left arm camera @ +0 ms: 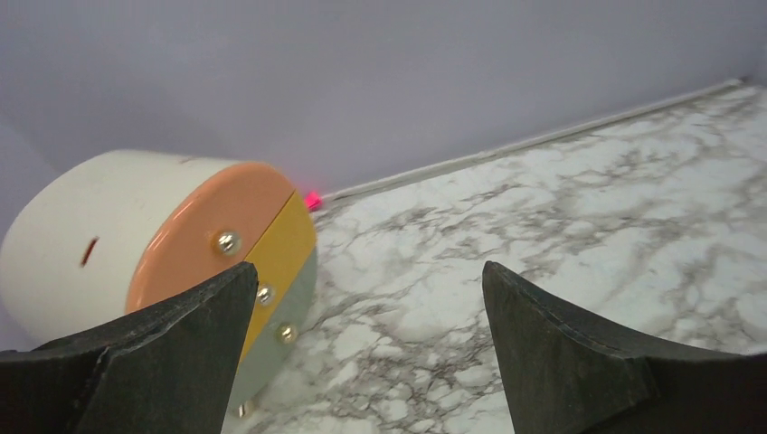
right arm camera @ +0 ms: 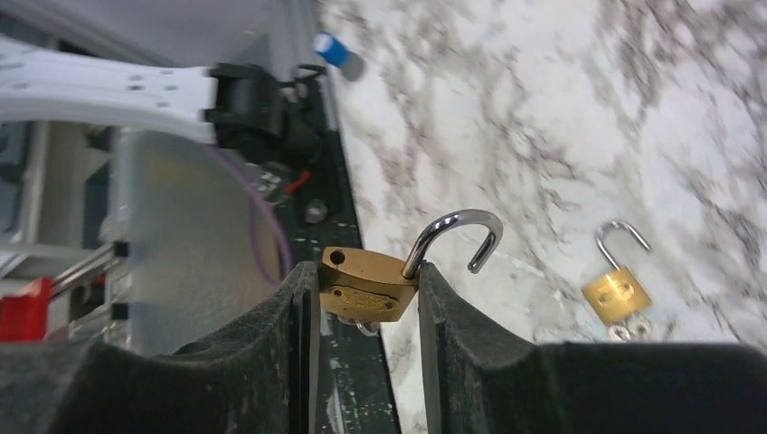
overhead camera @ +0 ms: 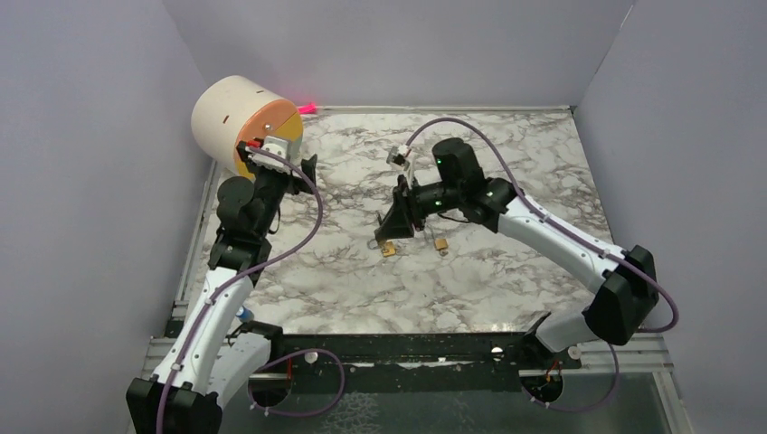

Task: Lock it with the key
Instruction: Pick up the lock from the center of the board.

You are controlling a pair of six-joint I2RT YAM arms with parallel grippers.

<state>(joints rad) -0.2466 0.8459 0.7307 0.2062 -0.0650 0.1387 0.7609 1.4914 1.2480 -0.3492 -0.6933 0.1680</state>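
Observation:
My right gripper (overhead camera: pixel 391 233) (right arm camera: pixel 366 271) is shut on a brass padlock (right arm camera: pixel 366 286) (overhead camera: pixel 388 249), gripping its body by the sides well above the marble table (overhead camera: pixel 506 280). Its steel shackle (right arm camera: pixel 457 237) stands open. A bit of silvery key ring (right arm camera: pixel 365 326) shows under the body; the key itself is hidden. A second brass padlock (right arm camera: pixel 615 295) (overhead camera: pixel 441 243) lies on the table to the right, shackle open, with a key ring (right arm camera: pixel 629 330) below it. My left gripper (overhead camera: pixel 303 174) (left arm camera: pixel 369 271) is open and empty, far left near a cylinder.
A white cylinder (overhead camera: pixel 237 117) (left arm camera: pixel 136 231) with an orange, yellow and grey face lies at the back left by the wall. A pink light (overhead camera: pixel 307 108) glows behind it. Grey walls enclose the table. A black rail (overhead camera: pixel 407 348) runs along the near edge.

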